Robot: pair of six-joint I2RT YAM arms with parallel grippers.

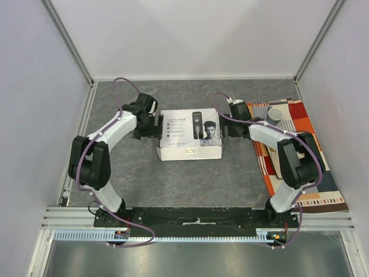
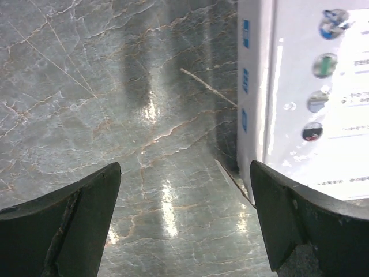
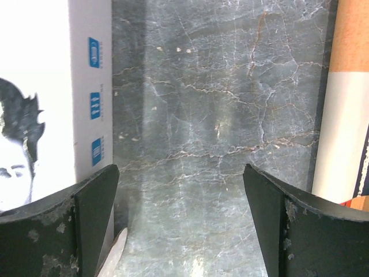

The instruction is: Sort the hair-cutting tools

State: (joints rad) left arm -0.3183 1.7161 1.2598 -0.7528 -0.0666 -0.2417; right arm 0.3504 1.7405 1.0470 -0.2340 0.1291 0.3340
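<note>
At the middle of the grey marbled table (image 1: 190, 184): a white box (image 1: 190, 137). Lies flat with the lid shut, printed with a man's face and a picture of a clipper. Of the hair-cutting tools themselves, nothing to make out in any view (only that printed clipper on the lid). Whether inside the box, cannot tell.

Left gripper (image 2: 184, 184). Hangs low over the table just beside the box's left wall, jaws spread wide. Holds nothing; only bare stone between the fingers (image 2: 69, 225). In the left wrist view, the box wall with small blue icons along the right side, its near corner right at the box-side finger. Touching or just apart, cannot tell.

Right gripper (image 3: 180, 184). Takes the same stance at the box's right wall, likewise wide open and empty. In the right wrist view, the box at left with part of the printed face, bare table between the fingers, and the pale edge of a patterned mat (image 3: 346, 115) at far right. Box-side finger close against the wall; contact unclear.

On the mat, well apart from the box: a grey cup (image 1: 275, 115). Stands upright near the mat's far end.

Both arms bent inward from the near edge toward the box.
</note>
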